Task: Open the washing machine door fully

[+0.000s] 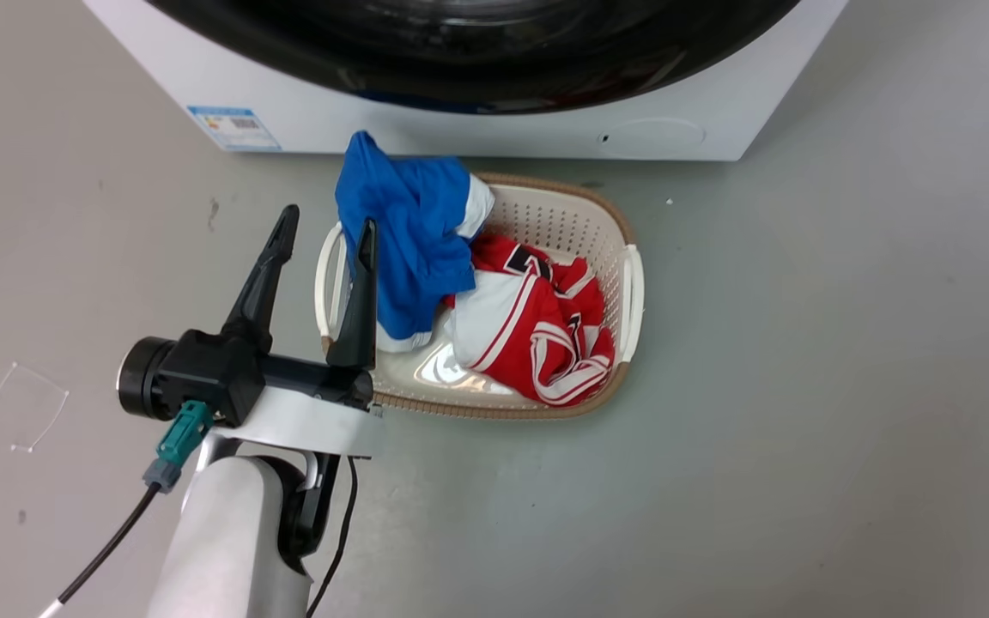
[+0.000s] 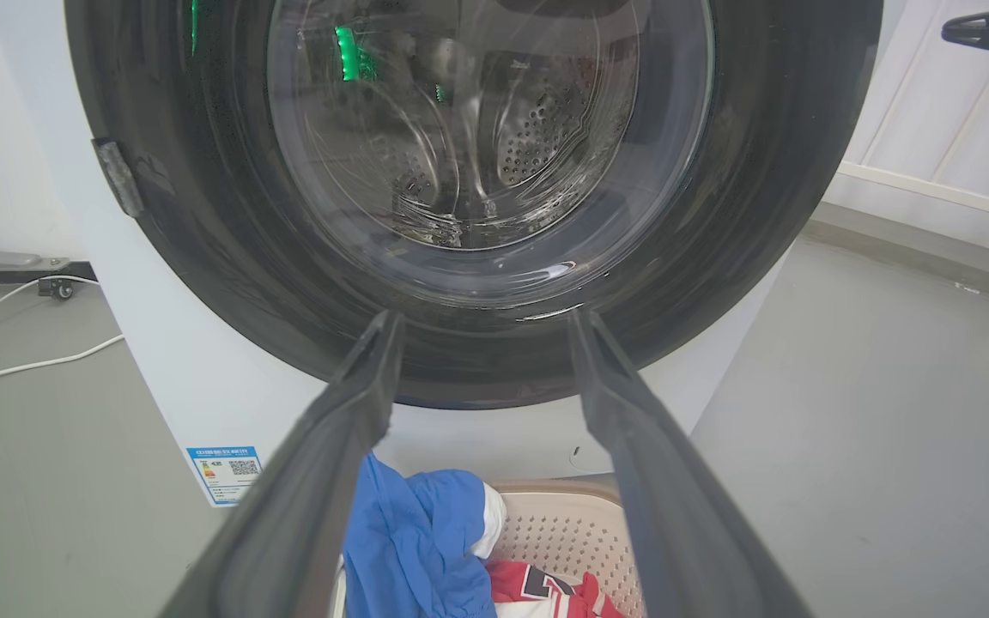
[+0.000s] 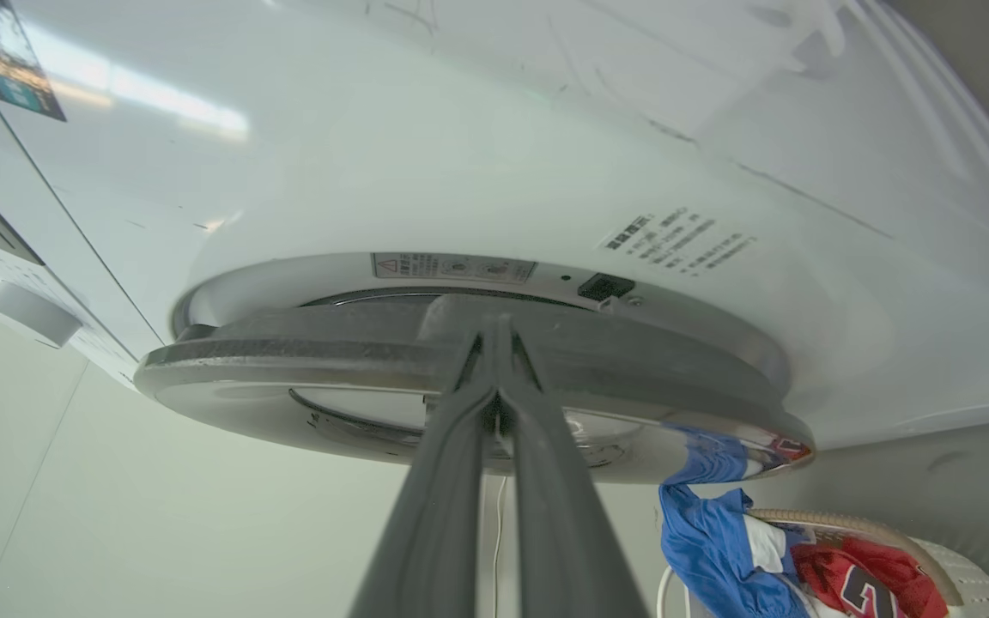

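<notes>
One left gripper, spread wide, facing door

Glossy black washing machine door with clear glass centre; perforated shiny metal drum behind. Smooth white washing machine casing. Cream perforated plastic laundry basket; matt grey floor.

my L gripper wide open, fingers spread & pointing fwd, pale L forearm rising from btm edge, my R gripper closed, fingers pressed together, tips meeting
</notes>
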